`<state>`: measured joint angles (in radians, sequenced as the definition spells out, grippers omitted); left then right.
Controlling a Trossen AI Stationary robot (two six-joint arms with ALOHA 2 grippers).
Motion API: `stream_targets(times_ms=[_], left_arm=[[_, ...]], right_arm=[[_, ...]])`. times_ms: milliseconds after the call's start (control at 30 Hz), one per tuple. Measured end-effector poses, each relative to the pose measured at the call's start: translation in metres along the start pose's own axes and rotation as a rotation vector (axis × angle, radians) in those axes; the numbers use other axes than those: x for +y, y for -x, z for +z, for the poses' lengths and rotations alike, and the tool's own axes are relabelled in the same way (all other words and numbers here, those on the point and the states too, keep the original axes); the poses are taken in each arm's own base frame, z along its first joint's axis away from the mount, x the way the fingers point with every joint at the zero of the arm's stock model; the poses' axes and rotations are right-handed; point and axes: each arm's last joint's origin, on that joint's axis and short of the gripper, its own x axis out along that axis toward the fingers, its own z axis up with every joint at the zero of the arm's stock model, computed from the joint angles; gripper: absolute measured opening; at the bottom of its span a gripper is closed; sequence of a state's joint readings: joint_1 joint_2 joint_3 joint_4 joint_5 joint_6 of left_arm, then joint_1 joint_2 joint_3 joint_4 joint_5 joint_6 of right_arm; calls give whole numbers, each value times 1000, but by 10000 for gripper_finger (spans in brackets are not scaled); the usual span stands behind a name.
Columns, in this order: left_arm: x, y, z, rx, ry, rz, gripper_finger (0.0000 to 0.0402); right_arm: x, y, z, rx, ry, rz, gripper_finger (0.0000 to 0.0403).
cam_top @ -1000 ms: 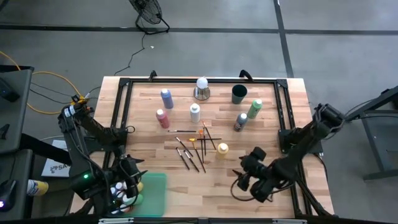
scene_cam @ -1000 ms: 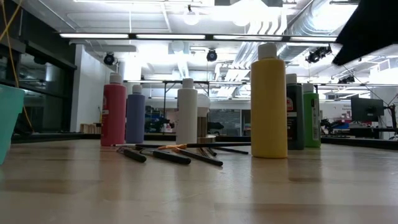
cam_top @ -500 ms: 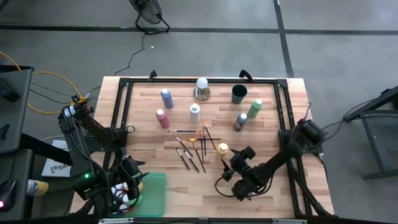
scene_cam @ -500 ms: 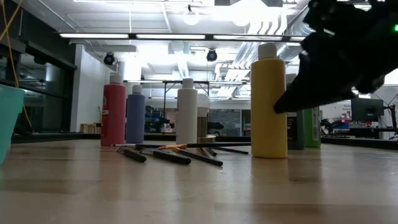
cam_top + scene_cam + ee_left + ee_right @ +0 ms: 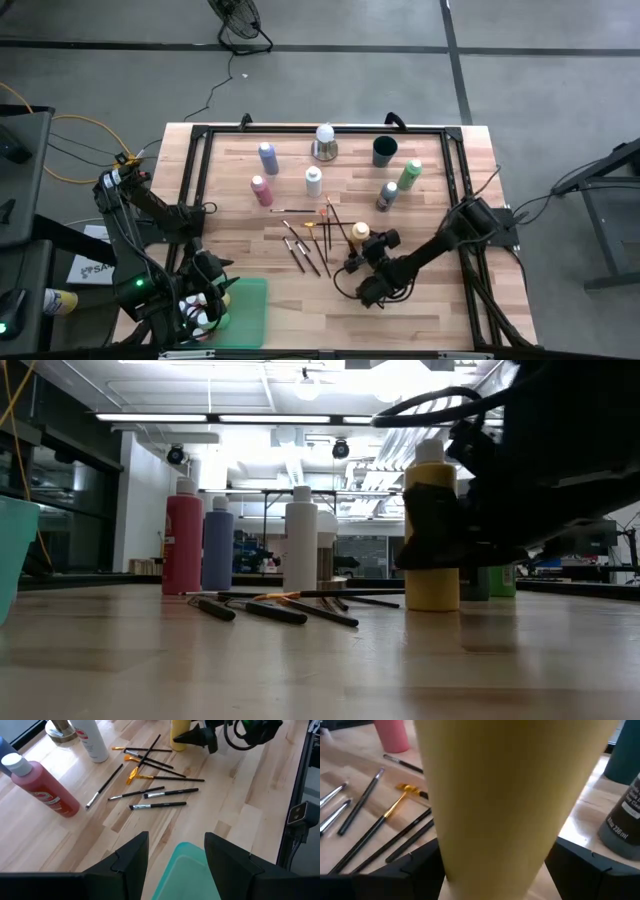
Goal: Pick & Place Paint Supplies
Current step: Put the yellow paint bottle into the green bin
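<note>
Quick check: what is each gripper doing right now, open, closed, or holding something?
Left gripper: open, empty, above the teal bin.
Right gripper: open, fingers either side of the yellow bottle, not yet closed on it.

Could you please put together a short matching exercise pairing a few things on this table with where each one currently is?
Things:
1. yellow bottle
2. red bottle
3. teal bin
4. brushes

Places:
A. lying loose at mid-table
B. at the table's near edge, under the left gripper
C. between the open fingers of the right gripper
D. standing just in front of the blue-purple bottle

Pairs: 1-C, 2-D, 3-B, 4-A
</note>
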<state>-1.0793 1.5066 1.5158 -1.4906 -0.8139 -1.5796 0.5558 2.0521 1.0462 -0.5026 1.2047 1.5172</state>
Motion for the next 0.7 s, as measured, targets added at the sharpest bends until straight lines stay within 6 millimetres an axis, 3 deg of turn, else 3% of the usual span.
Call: stream_targets(times_ms=[267, 567, 700], left_arm=[[0, 0, 0, 0, 26, 1, 187], [0, 0, 0, 0, 45, 0, 187], [-1, -6, 5, 12, 85, 10, 187]], right_arm=[[1, -11, 5, -14, -47, -23, 289], [2, -11, 7, 72, -55, -11, 163], [4, -5, 16, 144, -3, 26, 160]])
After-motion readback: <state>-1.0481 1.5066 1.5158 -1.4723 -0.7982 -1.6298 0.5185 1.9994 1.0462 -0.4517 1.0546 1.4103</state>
